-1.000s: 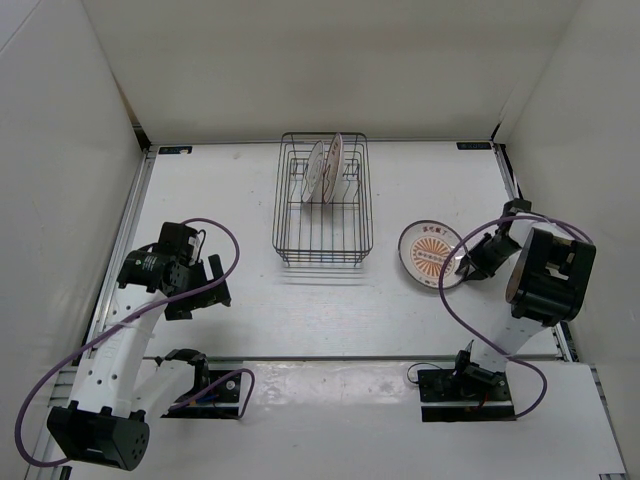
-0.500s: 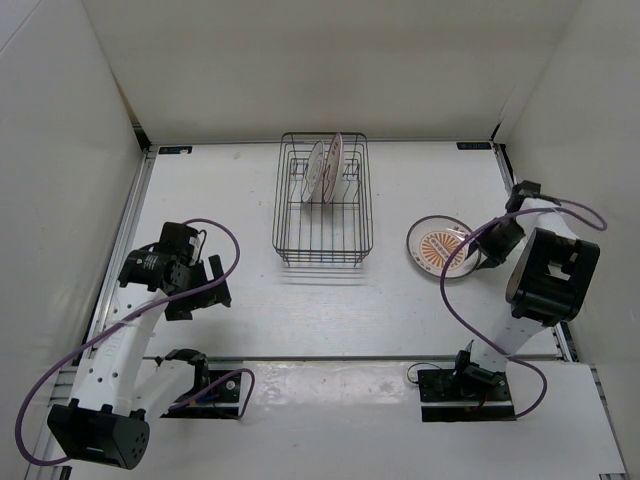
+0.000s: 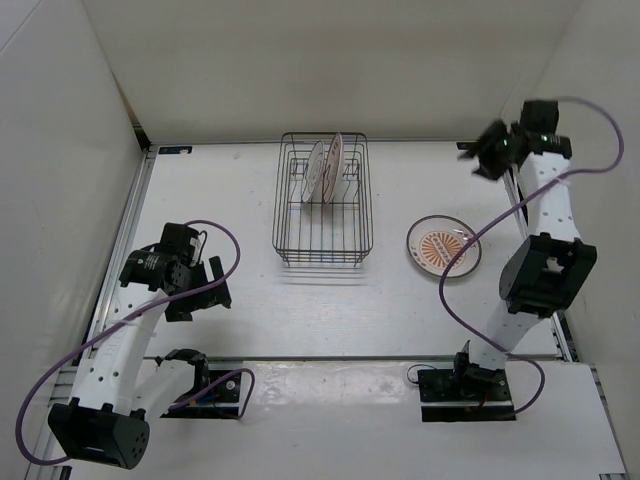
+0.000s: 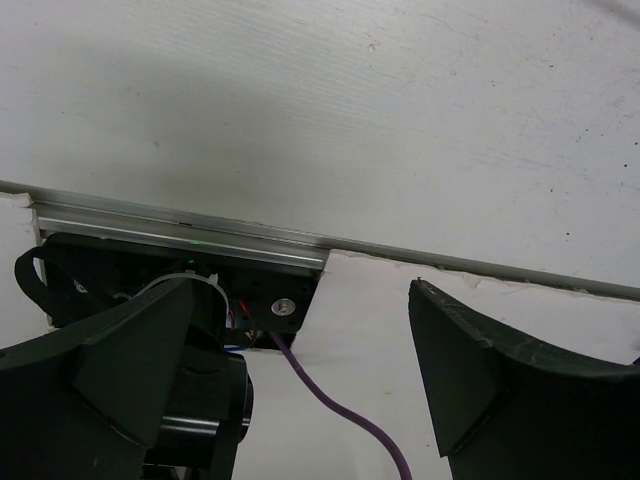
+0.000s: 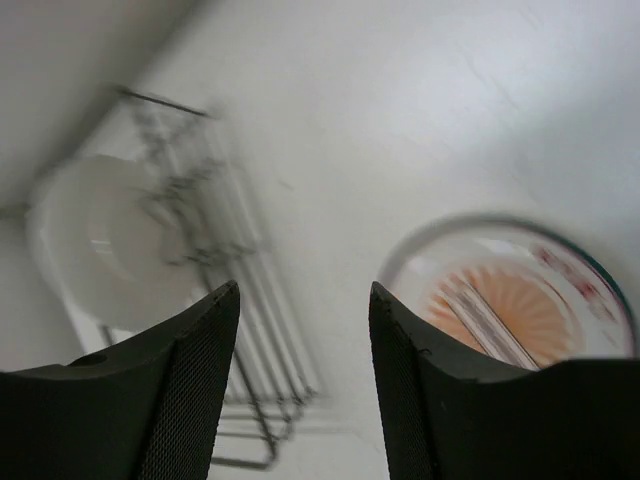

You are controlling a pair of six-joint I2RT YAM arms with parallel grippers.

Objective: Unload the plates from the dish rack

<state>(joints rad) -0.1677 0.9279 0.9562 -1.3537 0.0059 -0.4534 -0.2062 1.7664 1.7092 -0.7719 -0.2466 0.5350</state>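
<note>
Right claw [image 3: 490,150] aloft and empty, one plate [image 3: 443,247] out.
My right claw hung open, holding nothing; below it the plate lay flat on the worktop [image 3: 250,300], and two plates [image 3: 325,168] stood in the dish rack [image 3: 322,258] to its left. My left claw [image 3: 195,290] gaped wide, empty.

Wht table [image 3: 420,190], wht walls [image 3: 330,60], alu rail along edge [image 4: 180,235]
</note>
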